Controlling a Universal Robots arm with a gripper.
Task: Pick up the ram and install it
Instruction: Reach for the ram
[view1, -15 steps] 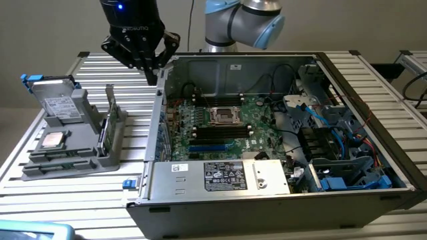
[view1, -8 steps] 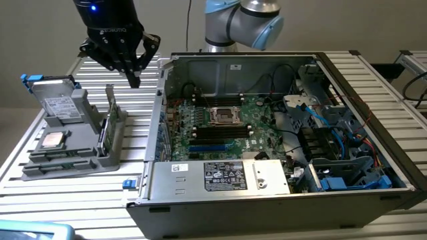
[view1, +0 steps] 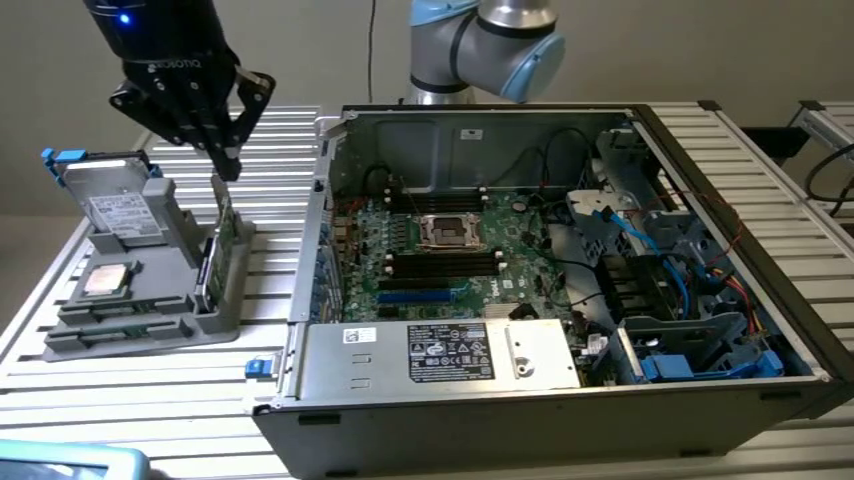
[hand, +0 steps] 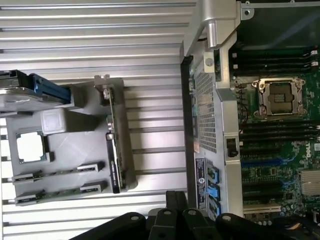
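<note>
The pick-up step looks in hand: the gripper (view1: 227, 162), clenched shut, hovers well above and to the side of the ram (view1: 218, 235), which stands on edge in its grey holder (view1: 134, 330) on the tabletop (view1: 147, 400), so a grasp would call for squaring across that thin top edge.

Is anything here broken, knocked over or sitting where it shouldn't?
Nothing stands out. The ram stands on edge in its slot of the grey holder, the processor chip lies flat in its recess, and the open computer case sits flat on the table. The gripper hangs well above and to the side of the ram.
</note>
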